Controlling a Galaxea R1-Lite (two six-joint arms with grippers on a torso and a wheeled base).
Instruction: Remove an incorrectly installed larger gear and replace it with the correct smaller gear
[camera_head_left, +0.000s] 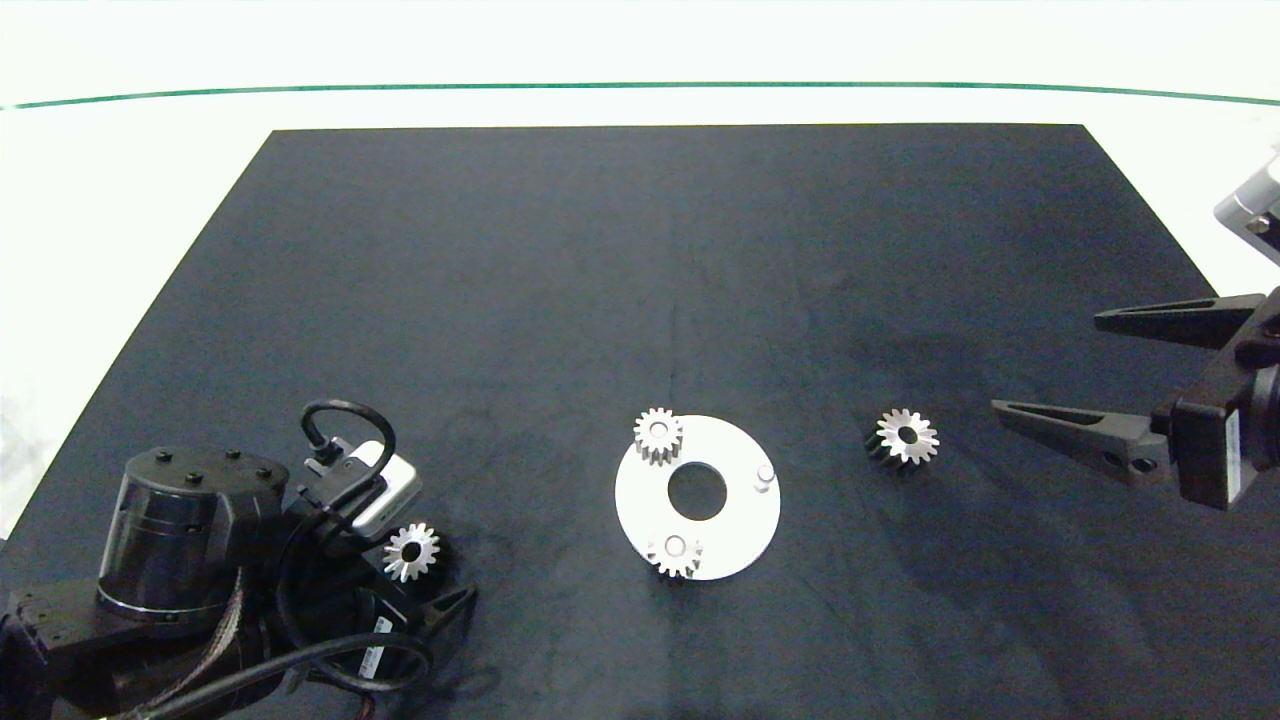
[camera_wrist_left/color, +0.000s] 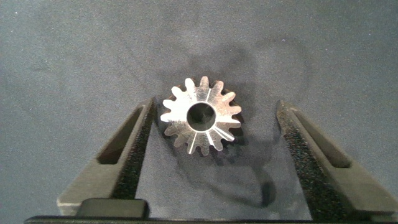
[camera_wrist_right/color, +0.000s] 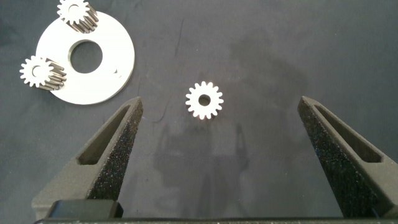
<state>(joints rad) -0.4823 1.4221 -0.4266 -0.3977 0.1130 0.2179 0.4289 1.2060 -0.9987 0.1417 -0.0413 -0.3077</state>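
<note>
Your left hand (camera_wrist_left/color: 208, 155), open, straddles the toothed steel gear (camera_wrist_left/color: 201, 116); the round white plate (camera_head_left: 735, 530) carries two small gears (camera_head_left: 658, 436); right hand (camera_head_left: 1070, 365) open.

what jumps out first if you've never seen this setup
A white ring plate lies on the black mat, with two small gears on its edge and one bare peg. The left tool hangs open straddling a loose gear at the mat's near left. The right tool is open beside another loose gear, right of the plate.
</note>
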